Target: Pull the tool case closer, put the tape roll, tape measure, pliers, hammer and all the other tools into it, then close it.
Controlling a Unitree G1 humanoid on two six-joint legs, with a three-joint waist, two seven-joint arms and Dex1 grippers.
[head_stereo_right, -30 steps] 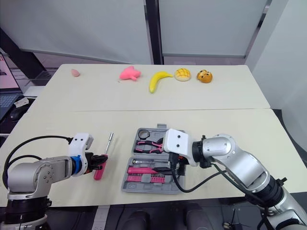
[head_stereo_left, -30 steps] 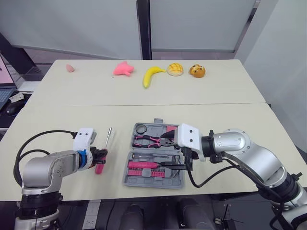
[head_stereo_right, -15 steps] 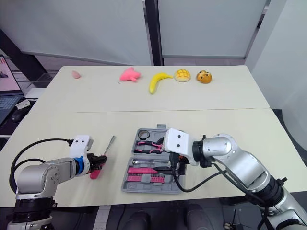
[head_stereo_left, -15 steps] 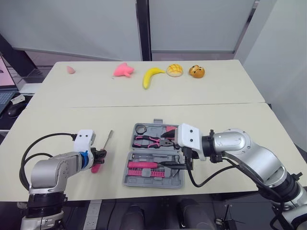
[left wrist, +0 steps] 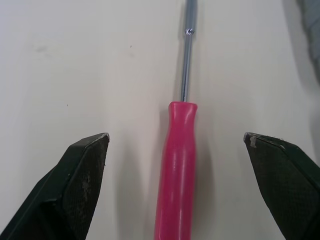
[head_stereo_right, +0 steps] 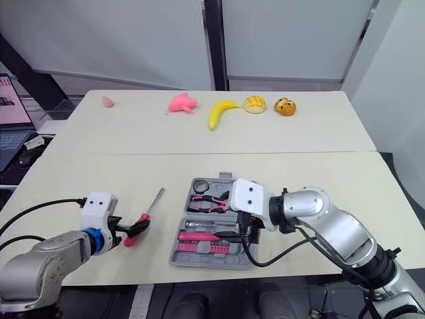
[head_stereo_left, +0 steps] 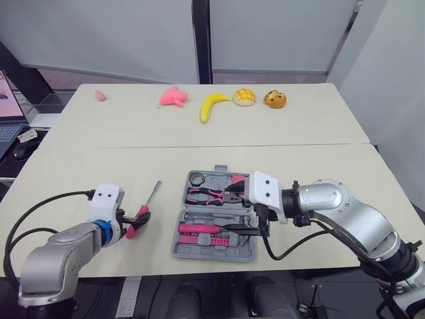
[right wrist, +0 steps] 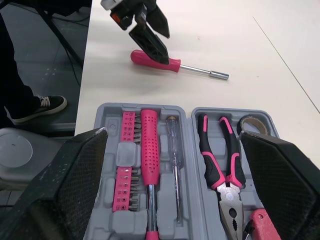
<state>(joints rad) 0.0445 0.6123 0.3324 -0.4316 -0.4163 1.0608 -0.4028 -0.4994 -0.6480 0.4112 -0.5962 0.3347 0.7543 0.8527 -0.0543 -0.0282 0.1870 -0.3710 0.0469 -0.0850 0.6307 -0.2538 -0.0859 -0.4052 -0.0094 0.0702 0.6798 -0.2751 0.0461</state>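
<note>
Left tool [left wrist: 176,139] stood wide open, empty, astride pink screwdriver [left wrist: 176,200] on bench [head_stereo_left: 299,166]. Looked light, hard, smooth, might roll. Best grab: fat handle.

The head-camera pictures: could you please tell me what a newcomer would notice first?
The open grey tool case, holding pink-handled tools, lies nearest the robot with the open right gripper at its right end. To its left, the open left gripper straddles a pink-handled screwdriver. A banana lies far back on the table.

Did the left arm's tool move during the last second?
Yes. The left tool rose a little and opened wide.
</note>
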